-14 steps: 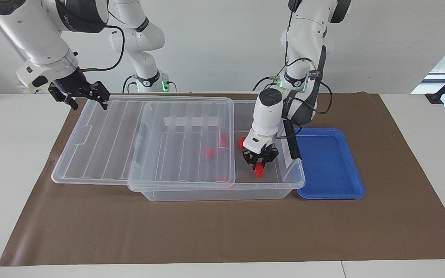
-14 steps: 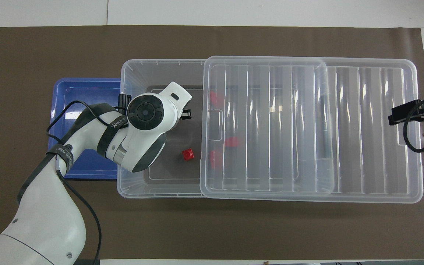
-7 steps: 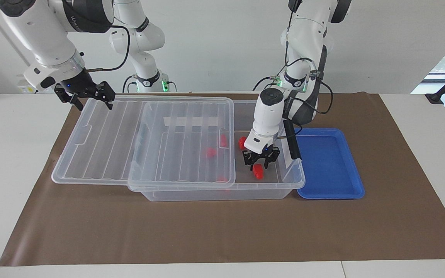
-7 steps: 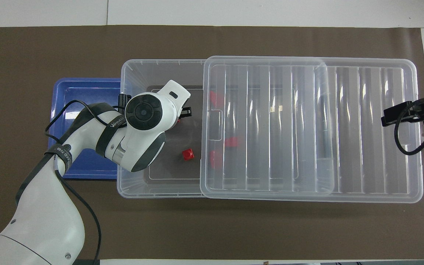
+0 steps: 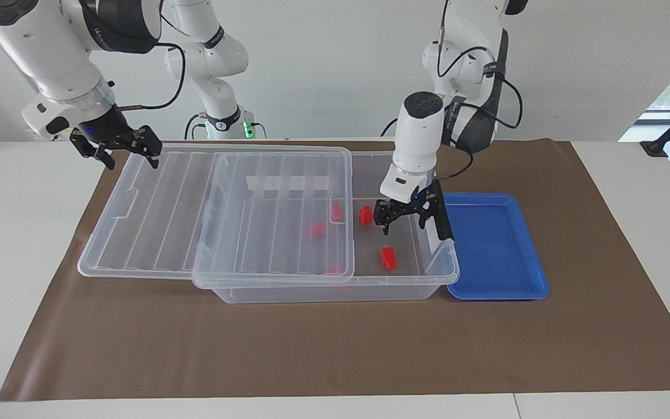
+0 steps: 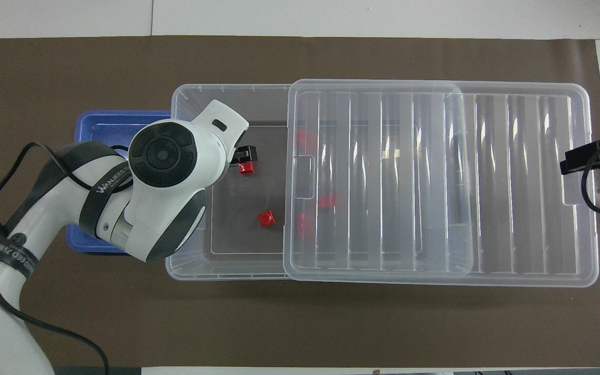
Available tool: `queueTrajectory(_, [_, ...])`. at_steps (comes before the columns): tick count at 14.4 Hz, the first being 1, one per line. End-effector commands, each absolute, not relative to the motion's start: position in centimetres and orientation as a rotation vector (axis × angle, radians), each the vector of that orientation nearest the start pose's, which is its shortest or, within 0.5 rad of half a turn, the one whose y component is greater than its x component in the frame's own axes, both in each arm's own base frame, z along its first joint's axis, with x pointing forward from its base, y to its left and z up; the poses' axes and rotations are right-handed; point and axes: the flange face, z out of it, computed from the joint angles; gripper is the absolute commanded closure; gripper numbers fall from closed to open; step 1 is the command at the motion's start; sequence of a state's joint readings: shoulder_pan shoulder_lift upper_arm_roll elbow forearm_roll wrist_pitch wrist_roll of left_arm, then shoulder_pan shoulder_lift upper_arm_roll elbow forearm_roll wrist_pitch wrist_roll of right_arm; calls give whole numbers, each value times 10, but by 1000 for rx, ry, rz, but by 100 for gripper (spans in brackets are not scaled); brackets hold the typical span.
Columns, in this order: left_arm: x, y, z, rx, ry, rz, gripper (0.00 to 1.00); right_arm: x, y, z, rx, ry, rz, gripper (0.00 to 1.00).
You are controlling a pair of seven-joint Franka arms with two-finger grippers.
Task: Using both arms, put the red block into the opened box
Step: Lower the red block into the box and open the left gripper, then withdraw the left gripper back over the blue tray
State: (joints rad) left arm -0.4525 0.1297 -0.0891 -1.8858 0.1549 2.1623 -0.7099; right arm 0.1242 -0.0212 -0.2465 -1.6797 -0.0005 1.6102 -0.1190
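Observation:
The clear box (image 5: pixel 335 291) (image 6: pixel 185 265) stands open at the left arm's end. Its ribbed lid (image 5: pixel 154 233) (image 6: pixel 513 182) is slid toward the right arm's end. A red block (image 5: pixel 388 257) (image 6: pixel 247 167) lies free on the box floor. A second red block (image 5: pixel 365 215) (image 6: pixel 265 218) lies nearer the robots, and more show blurred under the lid. My left gripper (image 5: pixel 405 222) hangs open and empty above the box's open part. My right gripper (image 5: pixel 130 158) (image 6: pixel 586 159) hovers open over the lid's end.
A shallow blue tray (image 5: pixel 498 244) (image 6: pixel 107 125) touches the box at the left arm's end, partly hidden by the left arm in the overhead view. Brown paper (image 5: pixel 335 349) covers the table. The two white arms (image 5: pixel 224 122) are my own.
The left gripper opened, let go of the red block, and rose out of the box; the block stays on the box floor. The right gripper shifted slightly over the lid's end.

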Motion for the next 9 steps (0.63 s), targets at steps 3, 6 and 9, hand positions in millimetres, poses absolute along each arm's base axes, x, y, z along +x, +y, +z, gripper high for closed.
queueTrajectory(3, [513,-247,511,-3148,-44,-202,0,536,-137,561,-3137,-229,-14,100])
queueTrajectory(6, [524,-193,527,-3135,80,-161,0,550,-183,534,-3166,-263,-64,100])
queueTrajectory(9, [539,-153,541,-3128,95,-183,0,549,-214,517,-3169,-184,-54,100])
